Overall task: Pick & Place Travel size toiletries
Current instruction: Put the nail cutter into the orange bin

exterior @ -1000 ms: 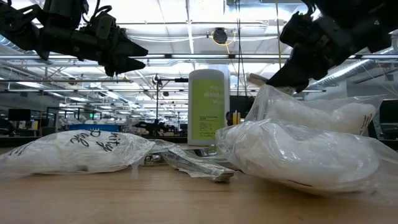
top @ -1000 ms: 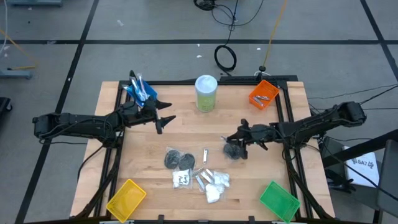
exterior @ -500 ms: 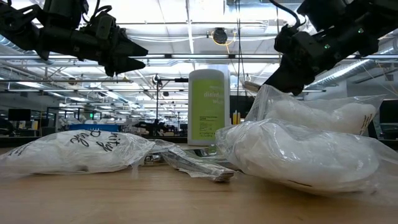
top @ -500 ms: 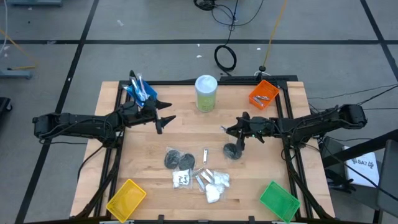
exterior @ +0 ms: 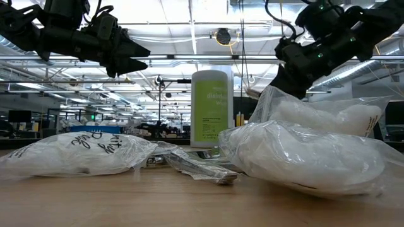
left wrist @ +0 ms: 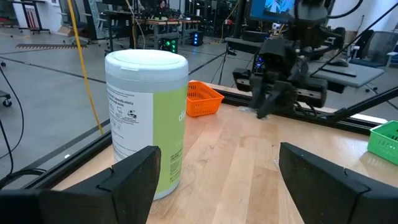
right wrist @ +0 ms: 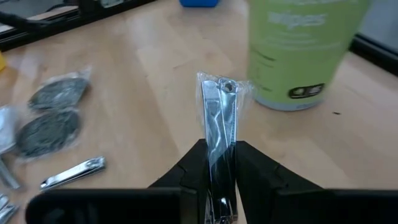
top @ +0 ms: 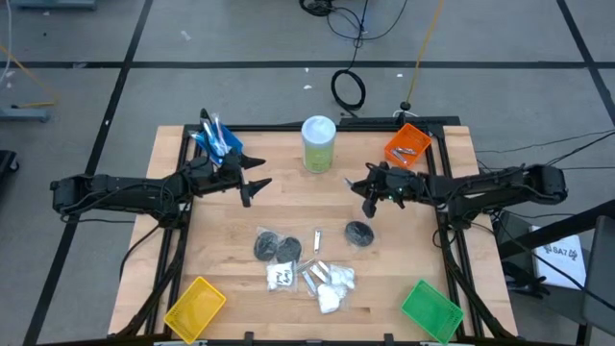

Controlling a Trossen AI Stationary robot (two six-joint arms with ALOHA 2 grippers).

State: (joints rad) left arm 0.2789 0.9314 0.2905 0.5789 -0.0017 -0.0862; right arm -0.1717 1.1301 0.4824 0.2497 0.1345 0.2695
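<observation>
My right gripper is shut on a silver nail clipper in a clear wrap, above the table between the pale-green canister and a dark grey disc. My left gripper is open and empty, raised near the blue bin, which holds thin sticks. Two more discs, a loose clipper and white packets lie flat on the table's near middle. The orange bin holds silver pieces. My right gripper pinches the wrapped clipper between its two fingers, on the clipper's near half. The clipper lies along the fingers, and its riveted end sticks out ahead of them. The fingers reach in from the table's right side. The clipper is clear of the table.
The tall canister stands at the far middle, just beyond the right gripper. A yellow bin and a green bin sit at the near corners. In the low view the white packets fill the foreground. Bare wood lies between the two grippers.
My right gripper has gone toward the table's far edge, away from the dark disc, which stays where it was on the table. It has stayed shut.
</observation>
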